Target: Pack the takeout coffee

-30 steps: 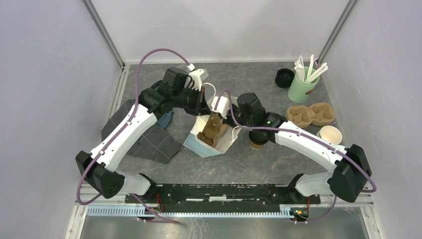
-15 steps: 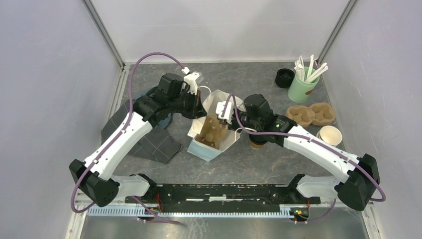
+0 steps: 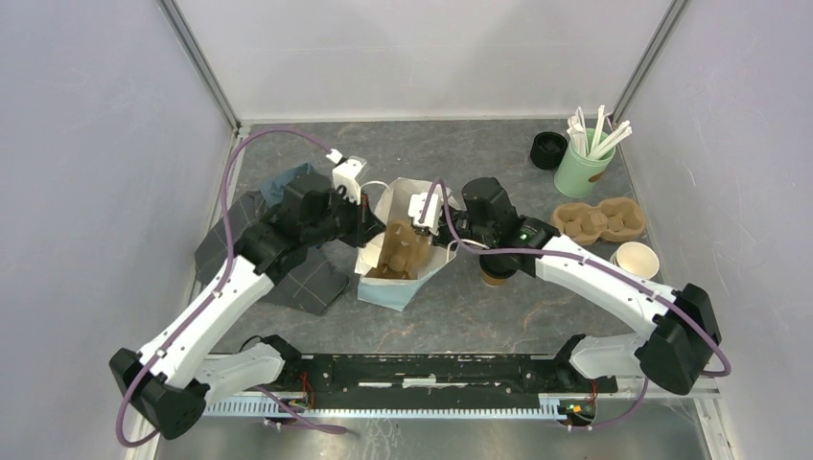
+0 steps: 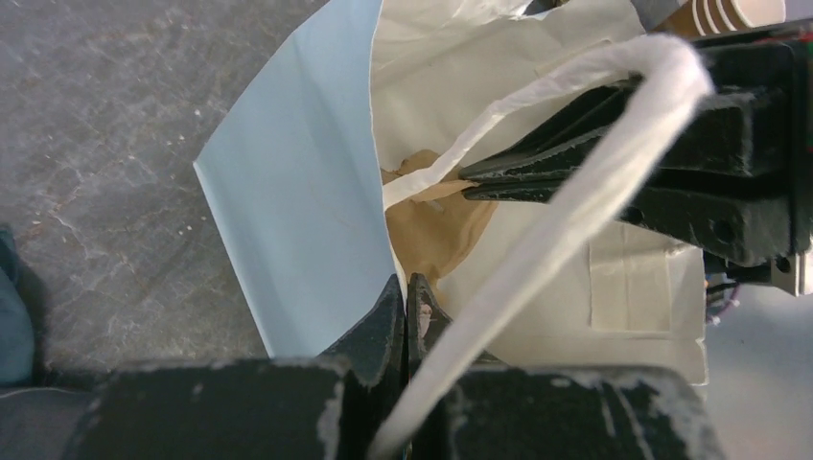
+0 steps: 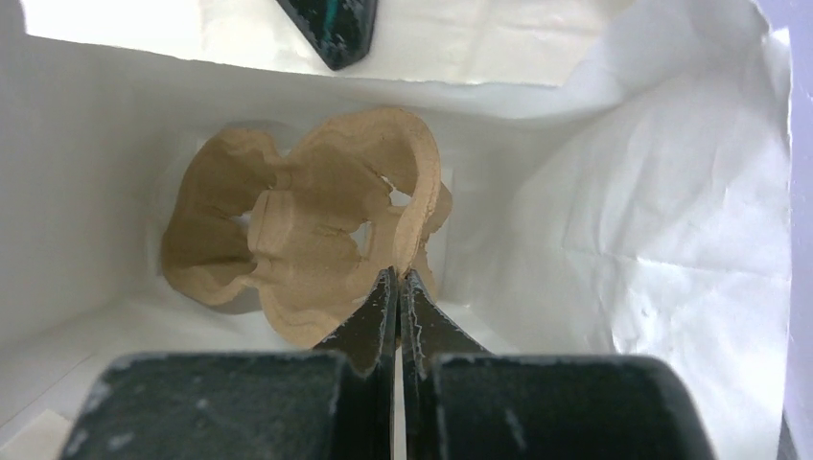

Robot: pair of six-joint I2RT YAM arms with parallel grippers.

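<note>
A white paper carrier bag with a pale blue outside (image 3: 383, 287) stands open-mouthed in the middle of the grey stone-patterned table (image 3: 460, 321), and both arms reach to its mouth. The left gripper (image 4: 406, 287) is clenched at the bag's left rim. From its wrist camera the fingers (image 4: 388, 321) look pinched on the paper wall itself, though the twisted white paper handle (image 4: 561, 235) crosses right over them, so what exactly they nip is hard to tell. The right gripper (image 5: 398, 278) is closed tight on the upper edge of a brown moulded-pulp cup carrier (image 5: 307, 230), which sits tilted inside the bag against its white lining.

The takeout coffee, a small brown kraft paper cup (image 3: 495, 278), stands on the table outside the bag, just beside its right side. It is tucked under the right arm, so only its lower part shows from above.

Toward the right rear of the table are a mint-green cup of white stirrers (image 3: 581, 171), a round black lid stack (image 3: 548, 149), a second brown pulp carrier (image 3: 599, 220) and a cream-rimmed paper cup (image 3: 636, 259). Dark grey folded sheets (image 3: 297, 278) lie left of the bag.
</note>
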